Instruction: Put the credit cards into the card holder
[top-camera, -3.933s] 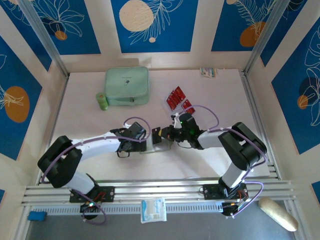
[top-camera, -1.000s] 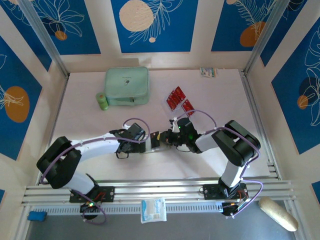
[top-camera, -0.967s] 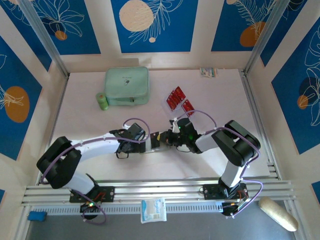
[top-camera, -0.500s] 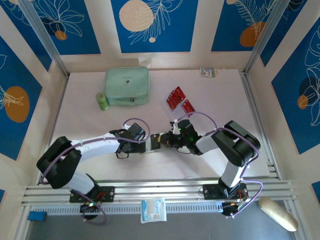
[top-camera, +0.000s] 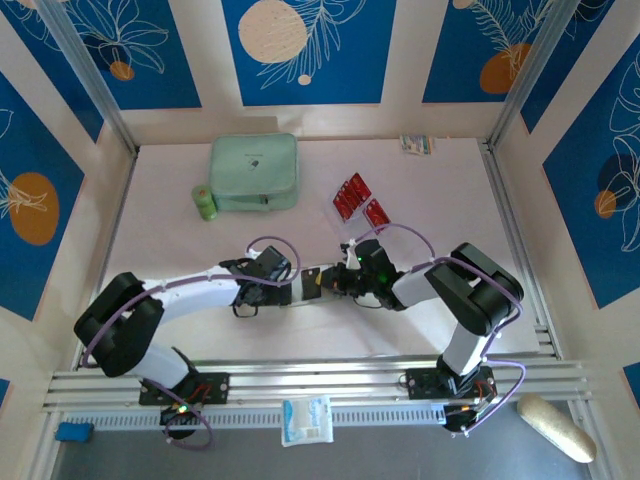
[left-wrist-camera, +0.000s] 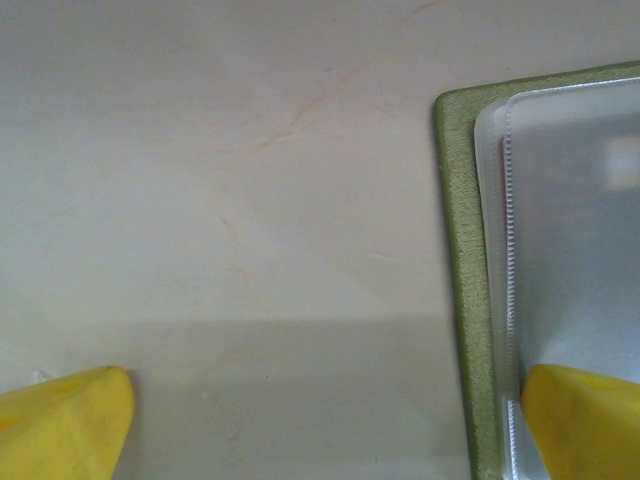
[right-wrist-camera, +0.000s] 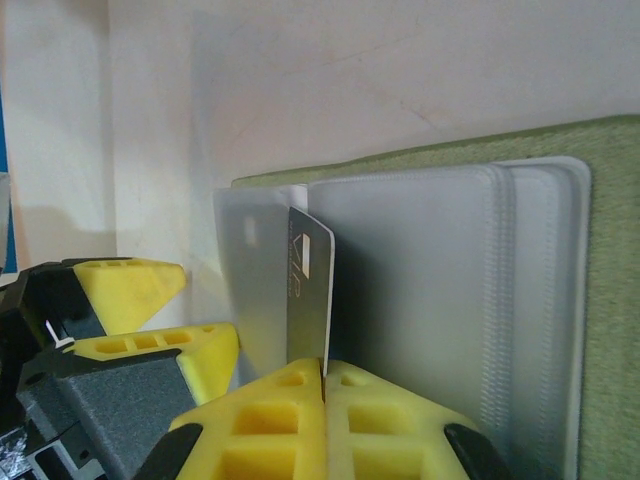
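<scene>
Since about four seconds back the right gripper (top-camera: 338, 283) has moved down and toward the front, bringing its card up to the holder (right-wrist-camera: 440, 150); over the last second it has hardly shifted. On the table (top-camera: 180, 240) the mint case (top-camera: 254, 172) lies far back, well apart from the work, and the spare red cards (top-camera: 356, 198) wait just behind the right wrist. The holder lies open at mid-table between the two grippers, olive cover down and clear pockets (right-wrist-camera: 430, 300) up. The left gripper is spread wide and holds nothing; one finger (left-wrist-camera: 585, 420) appears to rest on the holder's corner as a hold-down, the other over bare table. The right gripper is clenched on a dark card (right-wrist-camera: 308, 290), which stands on edge with its far end at the mouth of the leftmost sleeve; how deep it has entered I cannot tell. To do this well, I judge, the card should be tipped flatter to line up with the slit, then pushed in a slow straight slide, pinched at its tail so the fingers clear the sleeve's lip. The left finger should press down, or the light holder may skate away. Release only once the card is mostly in.
</scene>
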